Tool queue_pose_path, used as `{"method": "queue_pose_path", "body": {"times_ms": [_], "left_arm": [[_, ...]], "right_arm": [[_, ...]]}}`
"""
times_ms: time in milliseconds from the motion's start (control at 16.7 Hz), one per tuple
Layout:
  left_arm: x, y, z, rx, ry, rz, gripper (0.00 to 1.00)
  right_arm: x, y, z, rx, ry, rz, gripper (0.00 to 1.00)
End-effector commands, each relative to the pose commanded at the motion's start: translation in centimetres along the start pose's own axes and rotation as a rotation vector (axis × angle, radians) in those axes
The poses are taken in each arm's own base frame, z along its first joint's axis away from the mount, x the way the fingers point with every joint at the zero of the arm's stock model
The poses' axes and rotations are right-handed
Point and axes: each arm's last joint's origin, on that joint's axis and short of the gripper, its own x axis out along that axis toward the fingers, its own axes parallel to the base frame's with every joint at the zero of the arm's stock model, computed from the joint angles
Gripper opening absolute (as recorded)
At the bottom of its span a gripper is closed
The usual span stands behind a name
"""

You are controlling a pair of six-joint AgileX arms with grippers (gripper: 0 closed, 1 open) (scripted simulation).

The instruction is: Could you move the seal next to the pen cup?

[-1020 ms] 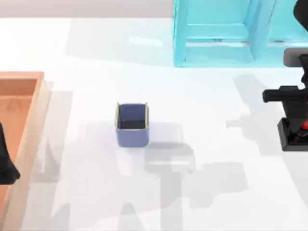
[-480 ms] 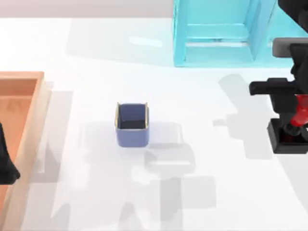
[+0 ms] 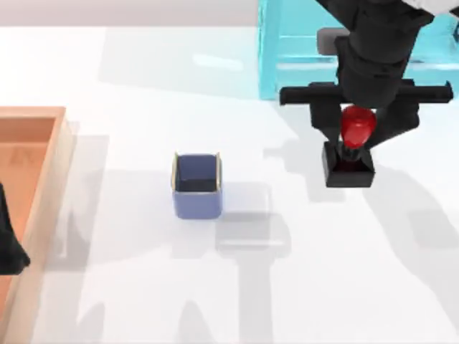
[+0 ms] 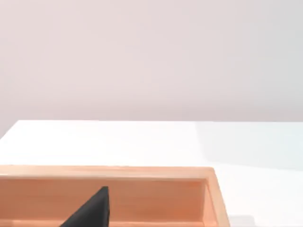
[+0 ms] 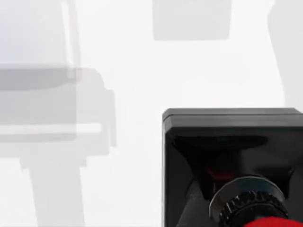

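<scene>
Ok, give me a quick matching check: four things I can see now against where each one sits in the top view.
Things:
1. seal
2. pen cup
3. wooden tray
4. cyan rack

Places:
A. top view's left edge
B. back of the table, right of centre
C. middle of the table, standing alone
D. held in the right tool, right of the cup

Pairs: 1-D, 2-C, 3-A, 4-B

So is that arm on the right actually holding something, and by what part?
Yes. The right gripper holds the seal by its round red knob, with the black square base hanging below, to the right of the pen cup.
</scene>
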Motion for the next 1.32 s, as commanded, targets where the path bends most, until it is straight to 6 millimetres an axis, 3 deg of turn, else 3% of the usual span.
{"method": "queue_pose_path", "body": {"times_ms": [240,420,1320], "left_arm": [[0.0,0.0,0.0,0.000,0.000,0.000,1.00],[0.0,0.0,0.0,0.000,0.000,0.000,1.00],[0.0,0.0,0.0,0.000,0.000,0.000,1.00]], "right_arm": [[3.0,6.1,2.8,-0.005,-0.057,0.010,0.00],[4.6,8.9,3.3,-0.006,-0.084,0.016,0.00],[6.4,9.4,3.4,-0.006,-0.089,0.017,0.00]]}}
